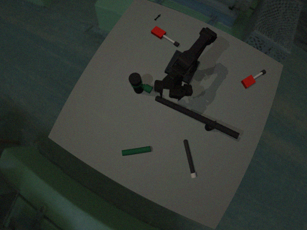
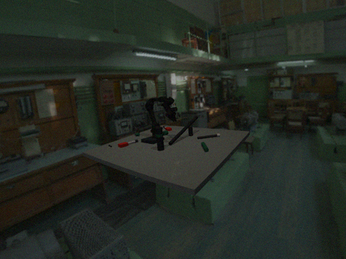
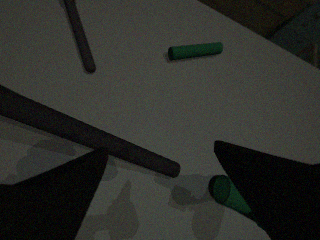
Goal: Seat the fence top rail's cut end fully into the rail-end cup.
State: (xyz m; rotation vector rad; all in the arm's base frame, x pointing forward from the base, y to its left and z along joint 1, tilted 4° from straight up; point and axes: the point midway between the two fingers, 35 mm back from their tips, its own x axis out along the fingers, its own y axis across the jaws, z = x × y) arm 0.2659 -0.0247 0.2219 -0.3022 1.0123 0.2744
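Step in hand: approach to the long dark round rail (image 1: pixel 188 112) (image 2: pixel 183 130) (image 3: pixel 75 128), prior to lifting and seating. The fingers (image 1: pixel 170 97) (image 2: pixel 174 119) stand wide open with nothing between them. In the wrist view the rail runs past one fingertip, and its cut end appears in the gap; contact cannot be confirmed.

The rail slopes, cut end low by the tabletop (image 1: pixel 99 119) (image 2: pixel 177 167) (image 3: pixel 145 95), the far part raised at the small dark post (image 1: pixel 208 127) (image 2: pixel 191 131). The green cylindrical end cup (image 1: pixel 147 88) (image 2: pixel 165 132) (image 3: pixel 220 189) is just beside the other finger in the wrist view, mouth visible and unfilled. It hangs from the green brace band (image 1: pixel 138 86) (image 2: pixel 159 136), high on the thick black post (image 1: pixel 138 91) (image 2: pixel 160 144). Seating: not achieved.

Next move, in my judgement: lower the fingers astride the rail near its cut end, close, raise that end to cup height, align and insert. Risks: nudging the cup, or dragging the rail from its loop.
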